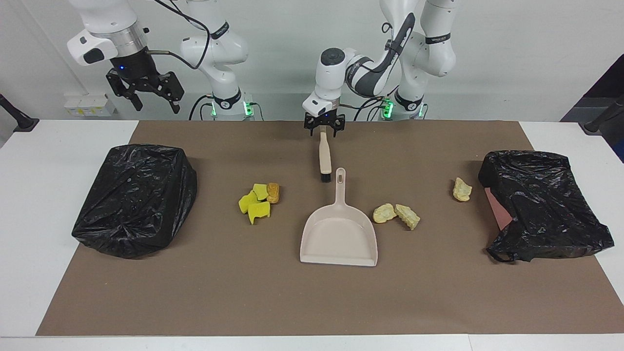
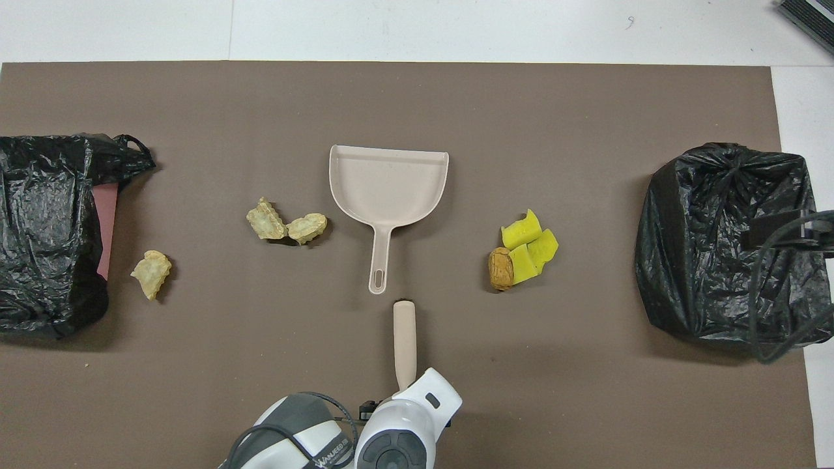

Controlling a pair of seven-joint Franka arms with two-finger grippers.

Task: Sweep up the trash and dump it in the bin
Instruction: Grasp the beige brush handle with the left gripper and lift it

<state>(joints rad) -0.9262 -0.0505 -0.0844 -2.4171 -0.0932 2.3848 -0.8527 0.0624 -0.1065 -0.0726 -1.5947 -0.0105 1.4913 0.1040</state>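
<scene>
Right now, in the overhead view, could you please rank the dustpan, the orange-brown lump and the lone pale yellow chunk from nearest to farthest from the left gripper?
The left gripper is down at the brush handle, mid-table.
1. Dustpan: its handle tip lies just past the brush's end.
2. Orange-brown lump: toward the right arm's end, beside the yellow-green pieces.
3. Lone pale yellow chunk: by the black bag at the left arm's end.

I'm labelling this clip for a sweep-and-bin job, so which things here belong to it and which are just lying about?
Part of the job:
- brush, in the left gripper
- dustpan
- yellow-green pieces
- orange-brown lump
- pale chunks, plus one by a bag
- bagged bins
- right gripper, waiting raised

Just there:
- brown mat
- table
</scene>
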